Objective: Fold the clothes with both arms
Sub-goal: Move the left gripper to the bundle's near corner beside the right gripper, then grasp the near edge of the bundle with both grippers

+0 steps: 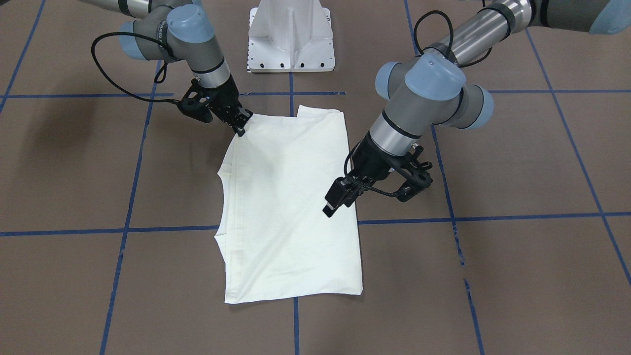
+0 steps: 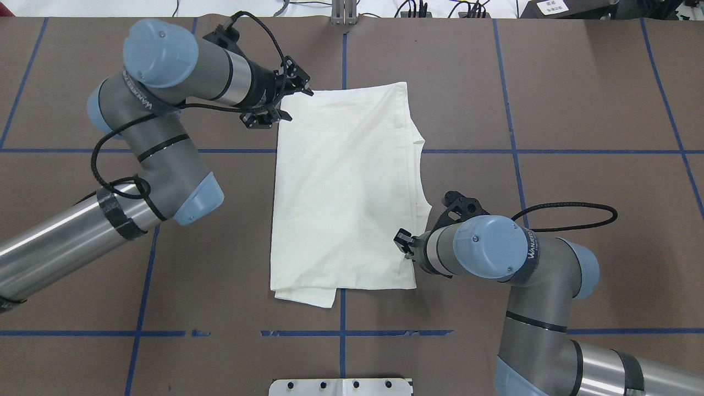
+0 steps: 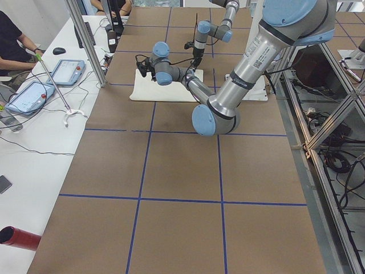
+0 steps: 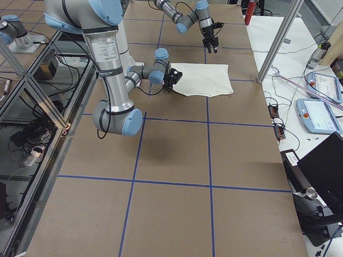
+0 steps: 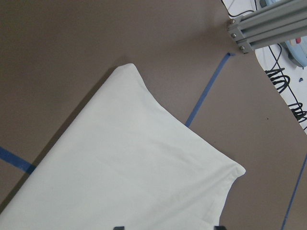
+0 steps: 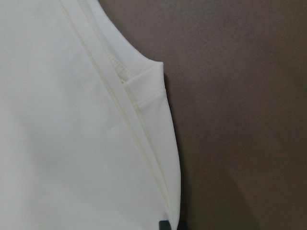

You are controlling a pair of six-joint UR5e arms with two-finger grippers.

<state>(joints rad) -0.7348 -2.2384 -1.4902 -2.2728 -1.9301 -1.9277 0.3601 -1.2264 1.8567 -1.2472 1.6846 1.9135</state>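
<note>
The right arm's black band [image 2: 531,245] reads "WAN…" (rest unclear).

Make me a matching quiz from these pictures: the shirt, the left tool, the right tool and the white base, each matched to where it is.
Things:
1. T-shirt
2. left tool
3. right tool
4. white base

Places:
A. at the robot's side of the table, midway between the two arms
B. lying folded and flat in the middle of the brown table
C. at the shirt's corner farthest from the robot
D. at the shirt's side edge, toward the end nearer the robot

Pairs: 1-B, 2-C, 3-D, 4-A
</note>
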